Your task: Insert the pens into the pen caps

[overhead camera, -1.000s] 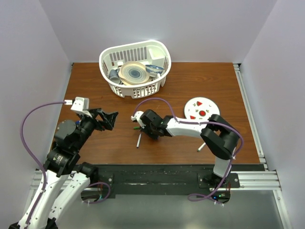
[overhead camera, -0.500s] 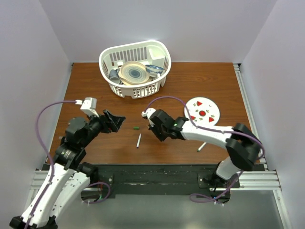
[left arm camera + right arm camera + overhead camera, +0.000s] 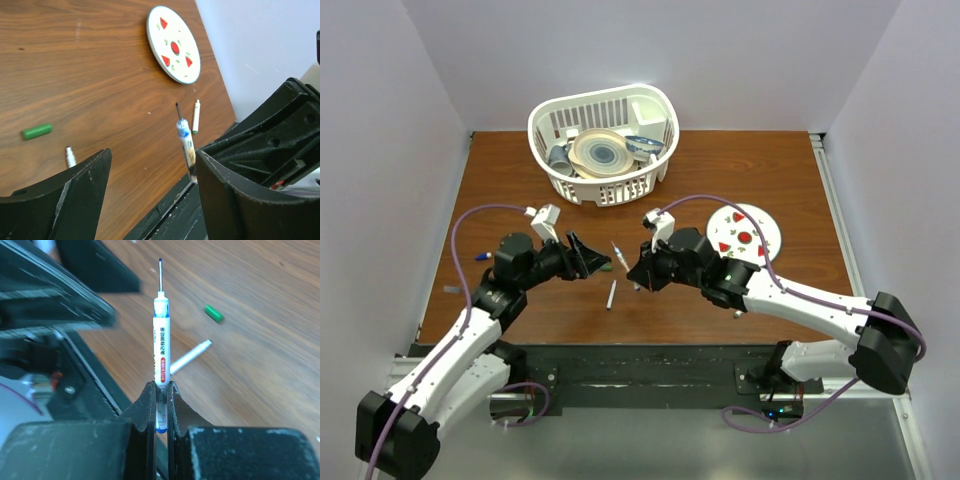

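Right claw (image 3: 162,390) now raised, clamping a pen (image 3: 161,340), left claw (image 3: 152,160) wide, white basket (image 3: 603,192) holds dishes (image 3: 600,153)

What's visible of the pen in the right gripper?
The pen is a thin white barrel with blue print and a red label band, a blue collar and a fine dark tip, uncapped. The right gripper pinches its rear end; the tip points away, above the table, touching nothing else.
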Motion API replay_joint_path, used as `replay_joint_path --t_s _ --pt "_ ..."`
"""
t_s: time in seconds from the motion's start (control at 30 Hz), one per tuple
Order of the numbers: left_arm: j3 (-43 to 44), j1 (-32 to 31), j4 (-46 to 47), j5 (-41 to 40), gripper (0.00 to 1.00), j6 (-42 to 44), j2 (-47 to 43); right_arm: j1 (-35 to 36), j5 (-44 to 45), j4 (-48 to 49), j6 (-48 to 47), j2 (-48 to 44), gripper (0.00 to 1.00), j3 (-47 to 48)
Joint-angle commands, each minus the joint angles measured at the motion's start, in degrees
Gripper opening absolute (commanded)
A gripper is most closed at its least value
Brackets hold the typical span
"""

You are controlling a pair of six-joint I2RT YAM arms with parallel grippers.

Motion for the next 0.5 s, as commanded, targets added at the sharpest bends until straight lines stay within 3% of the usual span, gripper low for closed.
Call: replay_joint_path --t_s 0.0,0.1,0.2,0.23,0.3,0.33,0.37,0.47 --pt "-1.9 -2.2 12.9 4.2 0.72 -3.8 2.7 1.1 -3.1 6.1 3.7 -1.4 0.00 0.5" --pt "-2.3 -3.8 15.0 3.9 0.69 -4.3 4.7 1.4 -3.2 6.2 4.0 -1.2 0.00 0.8" --pt "-2.4 -4.9 16.6 4.1 0.59 -4.3 6.5 1.5 -3.3 6.4 4.2 -1.1 0.00 0.8" --pt "-2.4 -5.1 16.9 4.3 0.44 -4.3 6.6 1.6 -3.3 6.4 4.1 -1.2 0.00 0.7" --pt "-2.7 -5.3 17.9 4.9 0.24 -4.6 6.7 1.7 -3.8 6.5 4.1 -1.4 0.00 0.2" --pt "-2.8 -5.3 18.1 5.2 0.07 -4.8 6.7 1.6 -4.3 6.5 4.0 -1.4 0.00 0.1" --pt "-3.0 -5.3 18.2 5.4 0.00 -4.8 6.6 1.6 -4.8 6.6 3.9 -1.5 0.00 -0.2" --pt "-3.0 -5.3 18.4 6.6 0.00 -5.3 5.9 1.7 -7.4 7.5 4.4 -2.2 0.16 -1.4"
